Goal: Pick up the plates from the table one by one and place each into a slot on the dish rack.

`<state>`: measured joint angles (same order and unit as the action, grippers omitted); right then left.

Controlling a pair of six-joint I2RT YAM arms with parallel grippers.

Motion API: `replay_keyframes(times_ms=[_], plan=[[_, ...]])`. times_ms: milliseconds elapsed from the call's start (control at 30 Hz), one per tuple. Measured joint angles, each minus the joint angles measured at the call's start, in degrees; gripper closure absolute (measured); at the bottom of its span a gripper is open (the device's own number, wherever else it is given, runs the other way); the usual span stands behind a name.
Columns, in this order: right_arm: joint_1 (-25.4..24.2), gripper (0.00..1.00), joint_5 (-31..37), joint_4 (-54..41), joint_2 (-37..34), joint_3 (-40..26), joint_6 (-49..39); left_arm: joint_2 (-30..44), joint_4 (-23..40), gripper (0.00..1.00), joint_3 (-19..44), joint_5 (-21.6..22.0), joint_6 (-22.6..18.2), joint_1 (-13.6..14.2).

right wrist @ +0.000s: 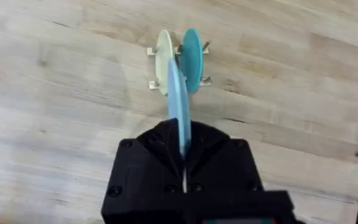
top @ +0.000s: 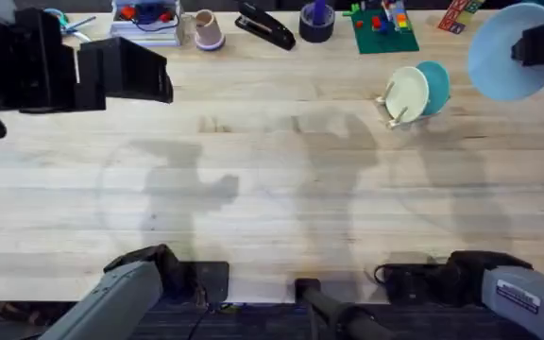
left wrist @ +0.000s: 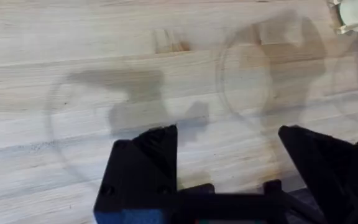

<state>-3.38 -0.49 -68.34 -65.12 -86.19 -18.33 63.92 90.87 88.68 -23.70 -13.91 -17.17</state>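
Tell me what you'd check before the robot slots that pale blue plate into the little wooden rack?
1. Grip: right gripper pinches the pale blue plate by its edge: ok.
2. Plate edge-on to the rack: ok.
3. Rack contents: cream plate and teal plate already standing: ok.
4. Free slot left: cannot tell.
5. Left gripper open, over bare table, away from the rack: ok.

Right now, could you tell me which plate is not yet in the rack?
The pale blue plate, held on edge in the right claw; the cream and teal plates stand racked.
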Motion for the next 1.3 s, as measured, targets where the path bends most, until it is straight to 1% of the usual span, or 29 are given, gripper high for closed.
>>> replay_keyframes(times_ms=[200, 367, 500, 767, 1300], plan=[[-0.6, 0.972, -0.1, 0.1, 0.0, 0.0, -1.9, 0.0, 0.0, 0.007, 0.0, 0.0, 0.0, 0.0], [-3.1, 0.972, -0.4, 0.3, -0.2, 0.0, -2.7, 0.0, 0.0, 0.007, 0.0, 0.0, 0.0, 0.0], [-4.5, 0.972, -0.4, 0.5, -1.8, 0.0, -2.8, 0.0, 0.0, 0.008, 0.0, 0.0, 0.0, 0.0], [-4.5, 0.972, -0.4, 3.4, -5.8, 0.0, -3.0, 0.0, 0.0, 0.007, 0.0, 0.0, 0.0, 0.0], [-4.5, 0.972, -0.4, 3.7, -7.0, 0.0, -3.8, 0.0, 0.0, 0.008, 0.0, 0.0, 0.0, 0.0]])
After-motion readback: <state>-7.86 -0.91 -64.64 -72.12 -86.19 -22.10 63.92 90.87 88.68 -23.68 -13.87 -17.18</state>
